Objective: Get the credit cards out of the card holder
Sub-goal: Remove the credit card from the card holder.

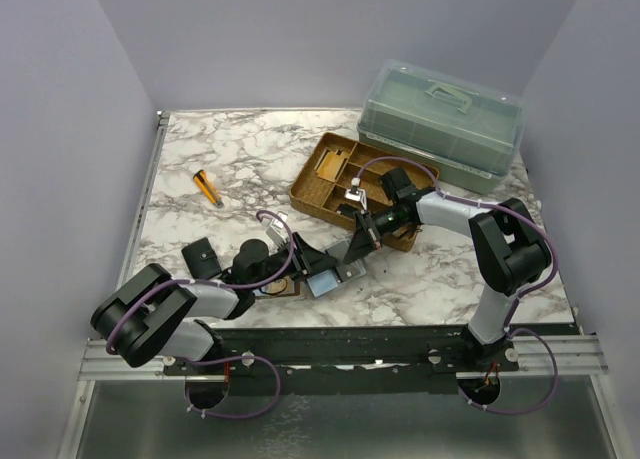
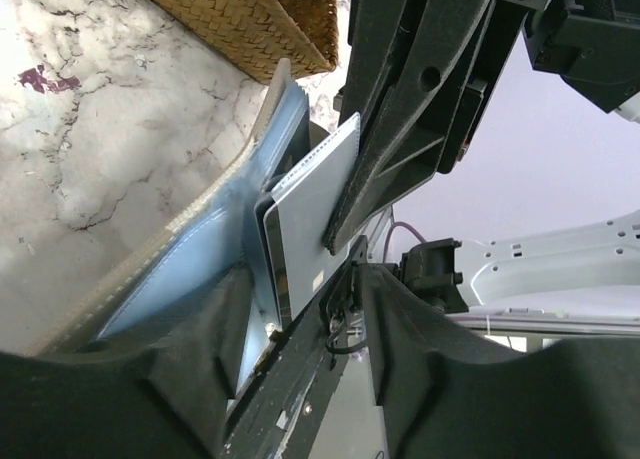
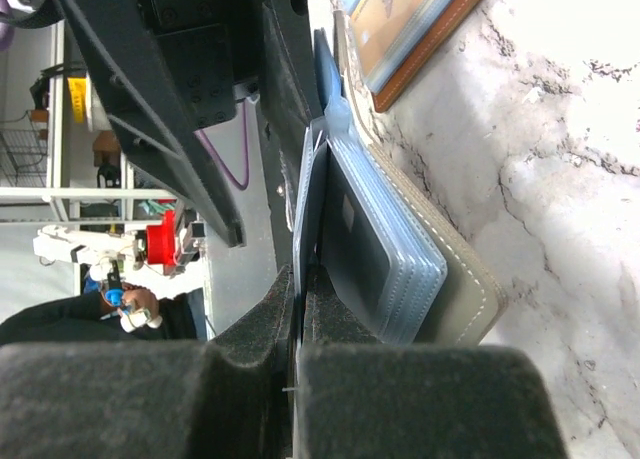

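The reddish-brown item lies open on the marble, showing a tan-orange and a blue panel; in the top view only its edge (image 1: 283, 290) shows, under the left arm. The blue-grey card holder with clear sleeves (image 3: 400, 239) stands half open beside it. My right gripper (image 3: 300, 279) is shut on a thin grey card (image 2: 315, 194) sticking out of that card holder. My left gripper (image 2: 300, 309) is open and straddles the card holder's lower edge, its left finger (image 2: 190, 369) against the blue inner panel (image 2: 180, 279).
A wicker tray (image 1: 330, 179) stands just behind both grippers and also shows in the left wrist view (image 2: 250, 14). A clear lidded box (image 1: 440, 119) is at the back right. A small black case (image 1: 203, 256) and an orange tool (image 1: 208, 187) lie at the left.
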You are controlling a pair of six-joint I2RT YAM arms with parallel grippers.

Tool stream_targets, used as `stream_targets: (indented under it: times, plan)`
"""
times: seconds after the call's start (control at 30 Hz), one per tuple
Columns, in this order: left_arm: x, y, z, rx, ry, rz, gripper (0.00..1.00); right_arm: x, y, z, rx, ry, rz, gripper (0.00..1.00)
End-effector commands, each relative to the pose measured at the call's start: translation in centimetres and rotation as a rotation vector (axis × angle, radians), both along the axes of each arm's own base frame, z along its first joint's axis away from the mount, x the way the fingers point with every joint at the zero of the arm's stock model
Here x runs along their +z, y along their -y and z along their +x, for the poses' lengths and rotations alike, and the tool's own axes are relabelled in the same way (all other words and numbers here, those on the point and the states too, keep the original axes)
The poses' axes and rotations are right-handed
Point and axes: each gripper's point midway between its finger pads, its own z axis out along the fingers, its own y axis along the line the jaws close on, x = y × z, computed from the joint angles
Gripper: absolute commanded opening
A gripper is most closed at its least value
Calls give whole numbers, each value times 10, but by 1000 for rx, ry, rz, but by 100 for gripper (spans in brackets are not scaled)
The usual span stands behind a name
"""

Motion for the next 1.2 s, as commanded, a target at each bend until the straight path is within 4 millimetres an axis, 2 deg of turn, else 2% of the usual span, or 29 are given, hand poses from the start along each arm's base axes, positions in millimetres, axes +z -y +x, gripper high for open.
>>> stream_targets:
  times: [0.0, 0.2, 0.77, 1.0, 1.07, 1.17]
  plan:
    - [-9, 1, 7, 14, -8, 47, 44, 31, -4, -8, 54, -23, 126, 0]
    - [-3, 5, 9, 2, -1, 33, 32, 33, -4, -9, 62, -46, 147, 0]
    - [17, 13, 10, -17, 37, -70, 29, 41, -3, -14, 88, -102, 207, 0]
    - [23, 13, 10, -24, 53, -85, 9, 37, -3, -13, 82, -108, 195, 0]
    - [22, 13, 10, -25, 54, -84, 0, 36, -4, -12, 80, -108, 190, 0]
    - [21, 12, 10, -22, 61, -78, 0, 36, -4, -12, 78, -103, 186, 2]
